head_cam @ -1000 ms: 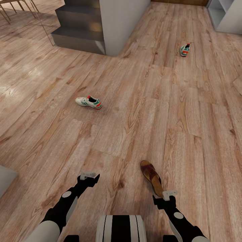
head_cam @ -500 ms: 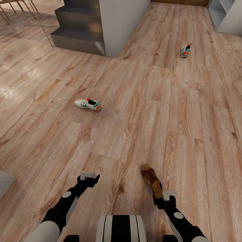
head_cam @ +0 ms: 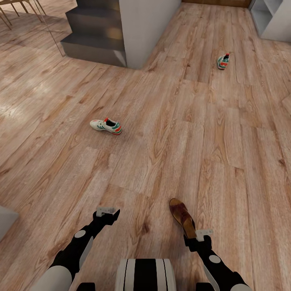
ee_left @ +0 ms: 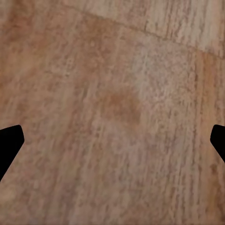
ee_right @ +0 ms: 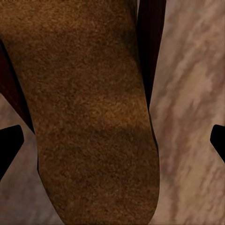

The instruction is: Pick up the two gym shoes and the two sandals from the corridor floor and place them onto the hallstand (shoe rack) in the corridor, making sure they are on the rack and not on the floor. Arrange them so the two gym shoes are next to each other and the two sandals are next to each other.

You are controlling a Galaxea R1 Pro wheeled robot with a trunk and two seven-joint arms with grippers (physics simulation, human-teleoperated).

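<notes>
Over the last second the whole head view has slid a little, so the camera has moved rather than the shoes, and in the last half second almost nothing shifts: the robot seems to have settled over the brown sandal (head_cam: 182, 217) lying on the corridor floor (head_cam: 226, 161). That suggests the approach is done and the pick of this sandal is next. The right gripper (head_cam: 202, 234) hangs just above the sandal's heel end, and in the right wrist view the tan insole (ee_right: 89, 108) sits between its spread fingertips (ee_right: 9, 145) (nothing pinched yet). The left gripper (head_cam: 107, 211) hovers over bare planks, its fingertips (ee_left: 9, 143) likewise wide apart and empty. One gym shoe (head_cam: 106, 125) lies well apart toward the left side of the floor, the other gym shoe (head_cam: 222, 61) far off near the pale grey unit (head_cam: 275, 20) in the far right corner. Dark steps (head_cam: 95, 38) and a white wall block (head_cam: 147, 28) stand at the far left.
</notes>
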